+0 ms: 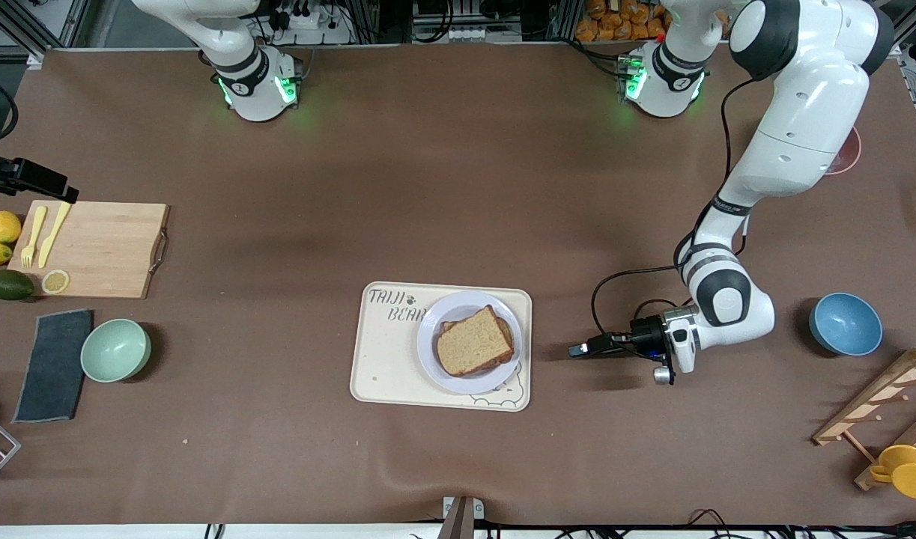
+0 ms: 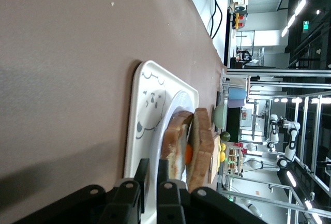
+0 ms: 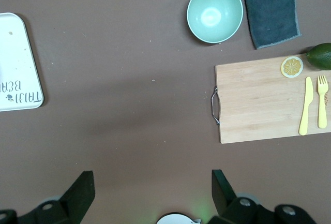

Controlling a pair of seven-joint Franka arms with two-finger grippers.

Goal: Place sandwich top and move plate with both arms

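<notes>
The sandwich top, a plain brown bread slice, lies on the egg toast on the round pale plate. The plate stands on the cream bear-printed tray. My left gripper hangs low over the table beside the tray, toward the left arm's end. It points at the tray, slightly open and empty. In the left wrist view the sandwich top lies over the egg and lower slice, just past my left gripper. My right gripper is open and empty, high over bare table, at the left edge of the front view.
A wooden cutting board with a yellow fork and knife, a green bowl and a dark cloth lie toward the right arm's end. A blue bowl and a wooden rack stand toward the left arm's end.
</notes>
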